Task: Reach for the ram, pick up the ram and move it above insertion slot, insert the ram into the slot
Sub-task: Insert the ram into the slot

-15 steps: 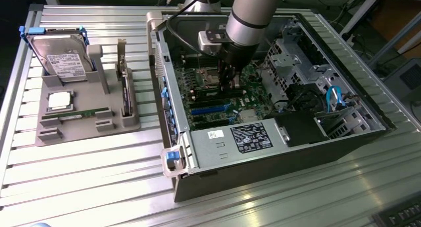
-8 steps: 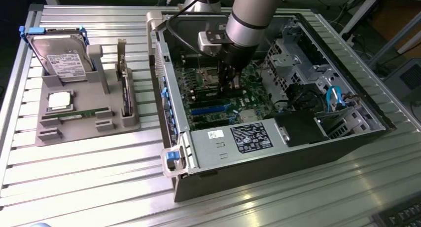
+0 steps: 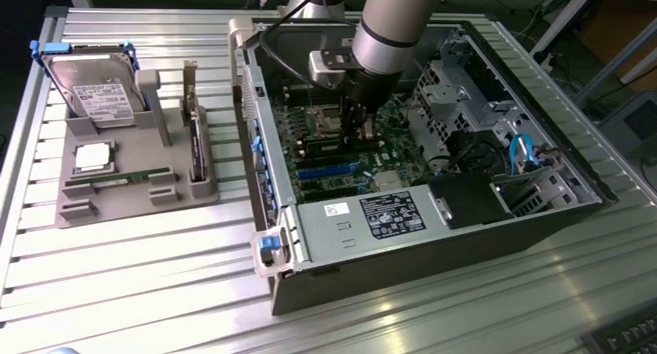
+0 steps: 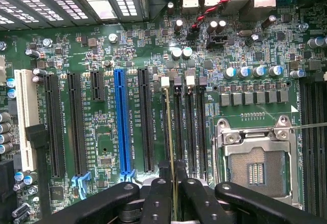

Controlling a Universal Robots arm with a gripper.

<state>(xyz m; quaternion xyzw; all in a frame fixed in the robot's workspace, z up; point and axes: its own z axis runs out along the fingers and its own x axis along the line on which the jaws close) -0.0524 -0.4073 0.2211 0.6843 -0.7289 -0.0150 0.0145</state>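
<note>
Wrist view looks straight down the claw (image 4: 173, 203) onto the motherboard (image 4: 102, 55), and the ram (image 4: 170, 147) appears edge-on as a thin pale line running from between the fingers (image 4: 156, 201) toward the pale latch at the far end of the slot (image 4: 167, 127). The claw is clamped on the ram, its black fingers pressed in on both faces of the stick. The ram lies directly along the first of the four parallel black memory sockets, the one nearest the black expansion socket beside the blue expansion socket (image 4: 121, 121), with the silver processor socket (image 4: 255, 162) on the other side of the row.

In the exterior view the arm reaches down into the open computer case (image 3: 431, 238), with the claw low over the board near the memory sockets.

Judging by this, reaching, picking up and carrying over are done, and alignment looks good. Whether the ram's edge is already seated in the slot cannot be told; the far latch does not look closed, so insertion seems unfinished.
</note>
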